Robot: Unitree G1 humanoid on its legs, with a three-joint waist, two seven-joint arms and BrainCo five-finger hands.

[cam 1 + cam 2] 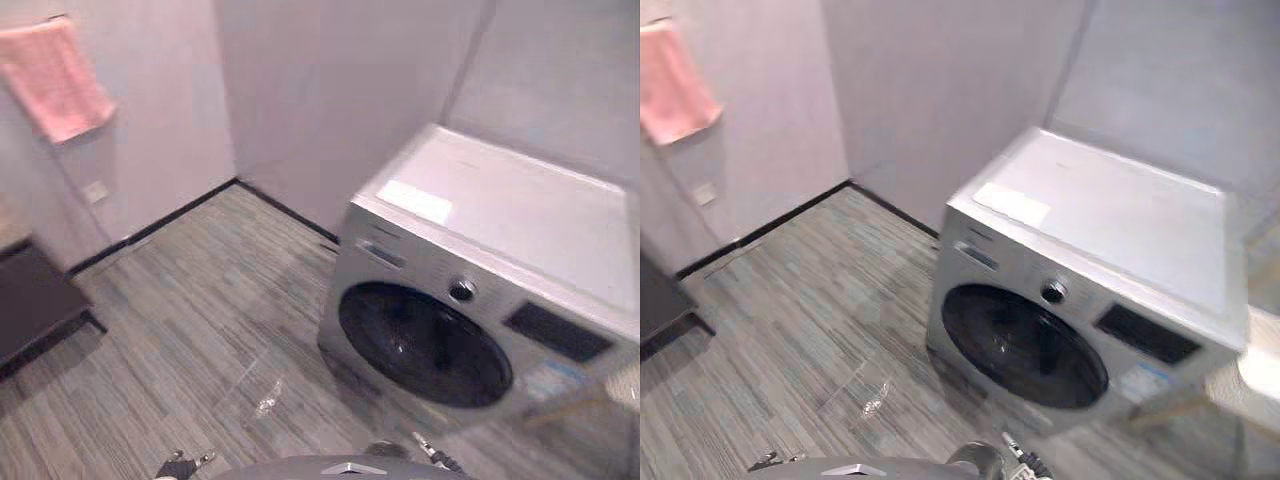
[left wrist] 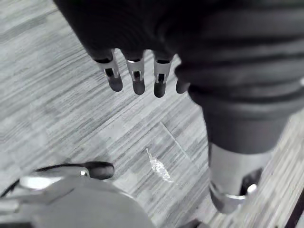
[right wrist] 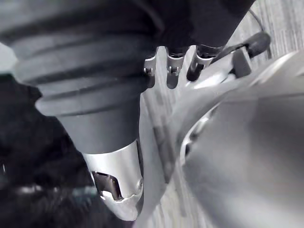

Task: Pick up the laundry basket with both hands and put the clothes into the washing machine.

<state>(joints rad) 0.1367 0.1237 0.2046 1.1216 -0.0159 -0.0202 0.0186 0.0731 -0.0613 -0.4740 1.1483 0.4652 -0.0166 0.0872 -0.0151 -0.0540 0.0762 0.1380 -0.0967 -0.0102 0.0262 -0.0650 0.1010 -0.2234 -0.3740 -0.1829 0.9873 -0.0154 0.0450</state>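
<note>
A silver front-loading washing machine stands on the right against the wall. Its round dark door is closed. My left hand hangs over the striped floor with relaxed fingers and holds nothing. My right hand also hangs low beside my body, its fingers loose and its thumb straight, with nothing in it.
A pink towel hangs on the left wall above a socket. A dark cabinet stands at the left edge. A clear scrap lies on the floor. Something pale sits right of the washer.
</note>
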